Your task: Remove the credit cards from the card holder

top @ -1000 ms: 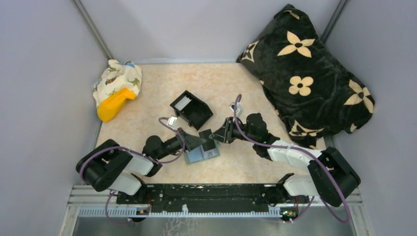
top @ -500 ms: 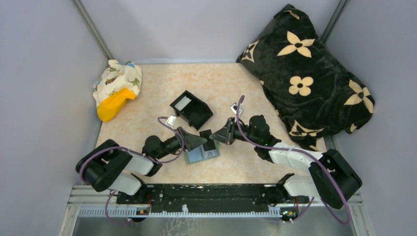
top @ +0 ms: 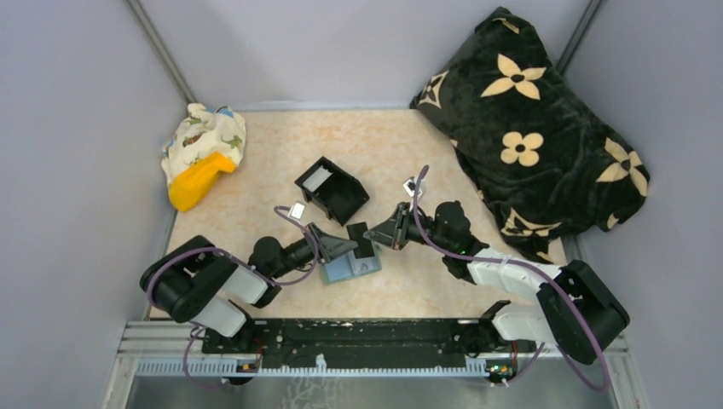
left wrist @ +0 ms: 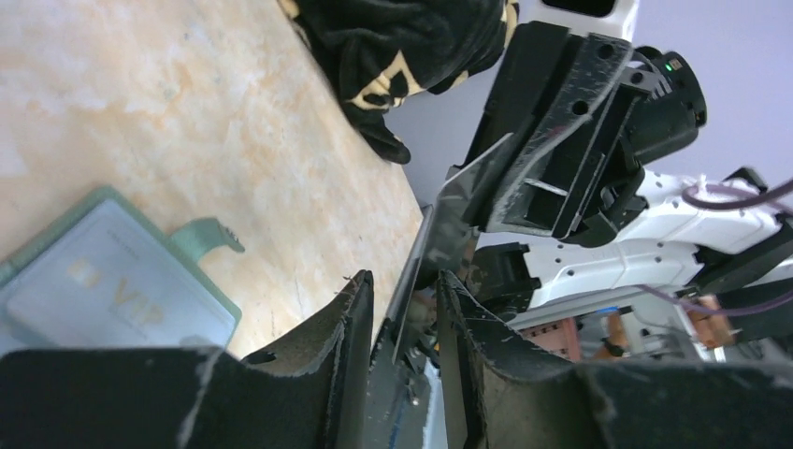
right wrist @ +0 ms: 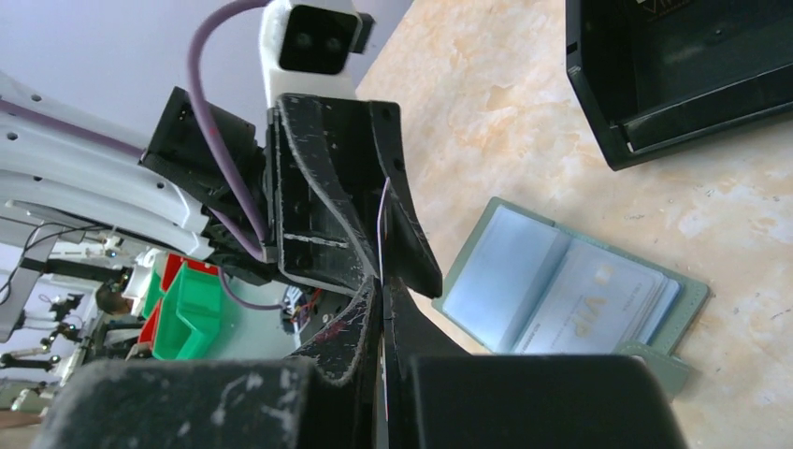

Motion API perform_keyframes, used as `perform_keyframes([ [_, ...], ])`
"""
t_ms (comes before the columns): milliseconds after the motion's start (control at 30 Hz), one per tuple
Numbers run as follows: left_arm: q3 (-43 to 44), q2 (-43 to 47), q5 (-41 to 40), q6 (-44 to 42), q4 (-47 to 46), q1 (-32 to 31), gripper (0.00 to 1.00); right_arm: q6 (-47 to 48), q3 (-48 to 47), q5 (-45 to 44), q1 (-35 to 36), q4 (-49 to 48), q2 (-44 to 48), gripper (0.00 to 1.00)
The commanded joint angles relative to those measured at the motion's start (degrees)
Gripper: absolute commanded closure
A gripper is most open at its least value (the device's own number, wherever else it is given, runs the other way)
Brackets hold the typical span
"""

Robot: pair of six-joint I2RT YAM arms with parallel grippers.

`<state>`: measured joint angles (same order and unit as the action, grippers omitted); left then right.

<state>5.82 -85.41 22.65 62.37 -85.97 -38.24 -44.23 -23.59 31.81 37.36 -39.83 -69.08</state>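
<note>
Both arms reach inward, low over the desk, tools tip to tip.
The left arm point(top: 256, 277) stretches right from its base and the right arm point(top: 503, 273) stretches left, both wrists near level. The left tool point(top: 349, 246) and right tool point(top: 373, 239) face each other, almost touching. The right fingers point(right wrist: 360, 327) are pressed together on the edge of a thin credit card point(left wrist: 449, 224); the left fingers point(left wrist: 351, 318) stand apart either side of it.

Card holder point(top: 345, 270): lying open on the table point(top: 256, 170).
Left gripper point(top: 348, 246), right gripper point(top: 376, 236): facing each other above it.
Card point(top: 364, 244): held flat between them.
</note>
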Motion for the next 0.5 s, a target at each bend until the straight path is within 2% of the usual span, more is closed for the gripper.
perform_keyframes([
  [0,0.31,-3.15,0.34,3.65,-16.64,-0.25,0.64,-1.78,-0.52,0.07,-0.01,-8.04,-0.37,1.00],
  [267,-0.28,-0.18,-1.86,2.85,-16.59,-0.18,0.65,-2.71,-1.06,0.29,0.04,-9.89,-1.74,1.00],
  [467,-0.92,0.74,-2.69,2.45,-16.62,-0.17,0.58,-2.63,-0.67,0.23,-0.01,-9.53,-1.48,1.00],
])
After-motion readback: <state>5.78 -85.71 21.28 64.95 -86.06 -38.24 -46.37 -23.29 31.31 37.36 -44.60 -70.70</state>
